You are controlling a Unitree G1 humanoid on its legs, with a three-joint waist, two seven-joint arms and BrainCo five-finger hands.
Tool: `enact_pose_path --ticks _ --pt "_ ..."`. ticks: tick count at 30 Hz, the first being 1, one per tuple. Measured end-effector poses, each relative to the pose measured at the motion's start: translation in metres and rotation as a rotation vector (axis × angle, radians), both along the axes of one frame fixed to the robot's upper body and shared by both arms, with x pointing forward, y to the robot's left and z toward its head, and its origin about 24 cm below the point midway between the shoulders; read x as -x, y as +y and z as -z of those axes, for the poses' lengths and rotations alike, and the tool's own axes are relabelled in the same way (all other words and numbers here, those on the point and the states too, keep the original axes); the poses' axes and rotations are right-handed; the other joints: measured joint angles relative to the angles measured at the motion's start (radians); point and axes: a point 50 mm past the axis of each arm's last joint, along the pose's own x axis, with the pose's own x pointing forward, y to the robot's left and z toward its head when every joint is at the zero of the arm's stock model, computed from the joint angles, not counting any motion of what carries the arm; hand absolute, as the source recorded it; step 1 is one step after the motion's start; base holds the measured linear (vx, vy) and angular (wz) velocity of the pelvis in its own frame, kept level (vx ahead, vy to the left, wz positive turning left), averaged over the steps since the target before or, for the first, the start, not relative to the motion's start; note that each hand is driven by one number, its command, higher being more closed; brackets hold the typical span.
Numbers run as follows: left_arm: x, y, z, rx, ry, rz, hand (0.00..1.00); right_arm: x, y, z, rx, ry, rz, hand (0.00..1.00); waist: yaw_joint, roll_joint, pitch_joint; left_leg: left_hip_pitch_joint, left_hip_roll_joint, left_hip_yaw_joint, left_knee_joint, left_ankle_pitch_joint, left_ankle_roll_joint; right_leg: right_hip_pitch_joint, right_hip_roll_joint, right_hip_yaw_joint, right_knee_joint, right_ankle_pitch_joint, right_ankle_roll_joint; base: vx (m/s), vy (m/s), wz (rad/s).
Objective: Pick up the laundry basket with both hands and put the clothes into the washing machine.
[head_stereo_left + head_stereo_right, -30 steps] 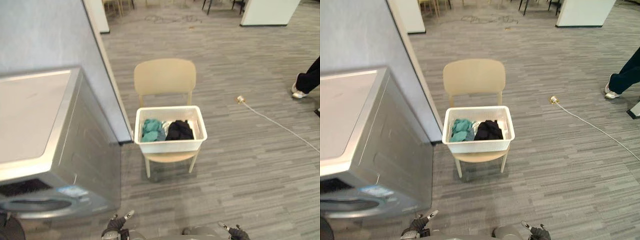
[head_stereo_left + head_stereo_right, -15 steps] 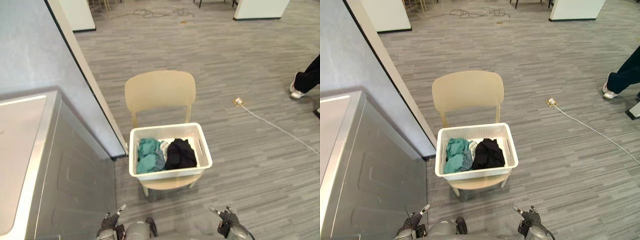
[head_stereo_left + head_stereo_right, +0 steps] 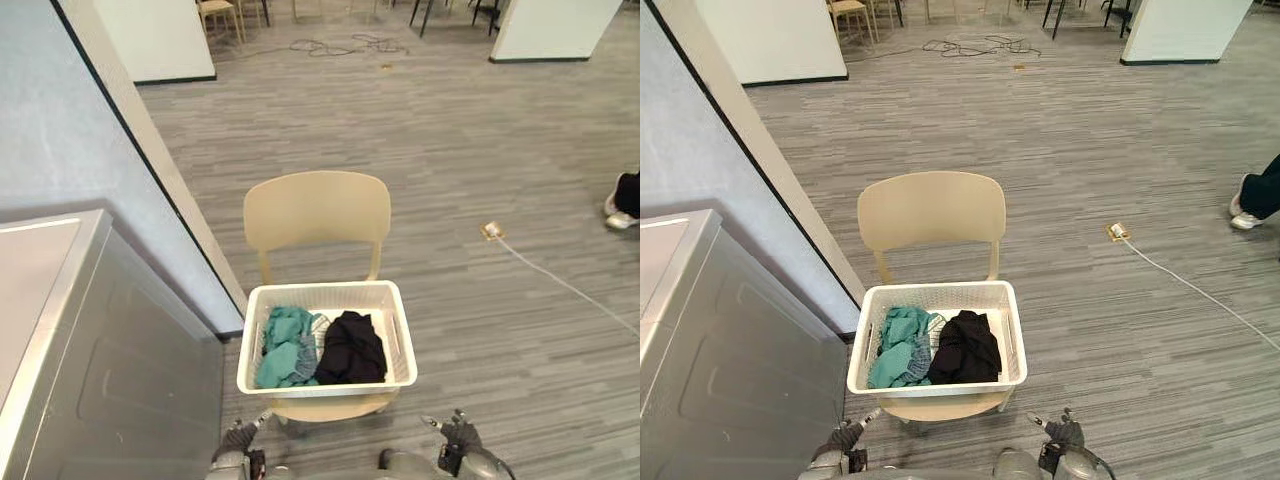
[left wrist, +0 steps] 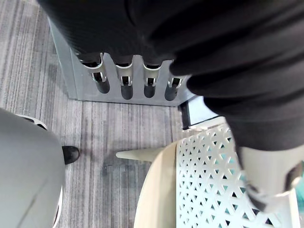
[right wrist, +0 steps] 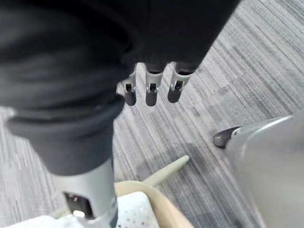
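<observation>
Step in hand: the approach to the pick-up; the lift has not begun. The laundry basket point(image 3: 326, 390) stands on the seat of the chair point(image 3: 317, 210), directly ahead of me, with a teal garment point(image 3: 283, 345) and a black garment point(image 3: 350, 347) lying side by side inside it. The washing machine point(image 3: 110, 370) stands to my left, near the chair.

My left hand point(image 3: 238, 438) is low, just beside the basket's near left corner but apart from it, fingers straight and spread, holding nothing. My right hand point(image 3: 457, 434) is low off the near right corner, fingers likewise straight and empty.

Next move, in my judgement: bring both hands up and inward to the basket's two short sides, grip under the rim evenly, then lift level so the clothes do not slide.

Against the earlier frames: the whole view has shifted, so the camera has moved. The chair and basket now sit closer beneath me. The clothes lie as they did. Both hands remain empty.
</observation>
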Motion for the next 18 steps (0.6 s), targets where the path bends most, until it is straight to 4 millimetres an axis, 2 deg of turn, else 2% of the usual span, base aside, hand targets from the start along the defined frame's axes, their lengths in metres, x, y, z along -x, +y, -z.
enact_pose_path --ticks 1,3,4,6,8,12,14,16,17,18 --pt "0.0 0.001 0.0 -0.003 0.001 -0.001 0.0 -0.004 -0.002 -0.008 0.018 -0.043 -0.002 0.0 0.0 -0.003 -0.002 -0.002 0.0 0.001 0.0 0.0 0.0 0.0 0.002 0.001 -0.013 0.007 0.002 0.01 -0.006 -0.04" --pt "0.001 0.005 0.0 -0.02 0.006 0.015 0.0 -0.017 -0.007 -0.04 0.09 -0.203 -0.016 0.0 -0.003 -0.012 -0.007 -0.022 -0.006 0.0 -0.002 0.0 0.0 0.007 0.002 0.002 -0.068 0.041 0.01 0.04 0.036 -0.03" --pt "0.002 0.005 0.0 -0.021 0.009 0.014 0.0 -0.02 -0.006 -0.048 0.105 -0.236 -0.026 0.0 -0.004 -0.017 -0.007 -0.026 -0.009 0.0 -0.003 0.0 0.001 0.008 0.0 0.001 -0.079 0.047 0.014 0.04 0.073 0.0" --pt "0.007 0.014 0.0 -0.048 0.026 0.024 0.0 -0.03 -0.002 -0.069 0.176 -0.333 -0.069 0.0 -0.026 -0.037 -0.014 -0.039 -0.023 -0.009 -0.003 0.001 0.004 0.018 -0.01 -0.004 -0.127 0.071 0.019 0.03 0.074 0.03" --pt "0.006 0.016 -0.001 -0.065 0.031 0.052 0.0 -0.04 0.008 -0.088 0.214 -0.422 -0.127 0.0 -0.028 -0.041 -0.014 -0.053 -0.034 -0.026 -0.001 -0.001 0.007 0.018 -0.019 0.001 -0.16 0.089 0.026 0.04 0.056 -0.03" --pt "0.001 0.016 -0.002 -0.082 0.021 0.103 0.0 -0.065 0.031 -0.113 0.242 -0.566 -0.254 0.0 -0.026 -0.036 -0.007 -0.088 -0.047 -0.04 0.006 0.0 0.012 0.014 -0.031 -0.009 -0.205 0.115 0.031 0.02 0.046 0.08" --pt "-0.008 0.014 -0.005 -0.102 -0.002 0.14 0.0 -0.094 0.049 -0.131 0.275 -0.654 -0.388 0.0 -0.022 -0.025 0.022 -0.111 -0.049 -0.067 0.018 -0.001 0.013 0.01 -0.034 -0.025 -0.208 0.119 0.029 -0.02 0.013 0.28" --pt "-0.016 0.01 -0.007 -0.109 -0.024 0.175 0.0 -0.117 0.059 -0.143 0.337 -0.696 -0.482 0.0 -0.015 -0.02 0.037 -0.14 -0.047 -0.082 0.022 0.0 0.014 -0.012 -0.031 -0.035 -0.207 0.123 0.025 -0.05 -0.013 0.19" --pt "-0.024 0.007 -0.009 -0.114 -0.051 0.196 0.0 -0.131 0.063 -0.153 0.39 -0.723 -0.529 0.0 -0.001 -0.015 0.065 -0.156 -0.046 -0.092 0.038 -0.001 0.014 -0.017 -0.032 -0.048 -0.206 0.128 0.023 -0.07 -0.023 0.17" --pt "-0.028 0.007 -0.011 -0.118 -0.061 0.204 0.0 -0.136 0.064 -0.157 0.411 -0.733 -0.544 0.0 0.005 -0.013 0.078 -0.164 -0.046 -0.097 0.043 -0.001 0.014 -0.02 -0.032 -0.05 -0.206 0.129 0.023 -0.05 -0.014 0.24"
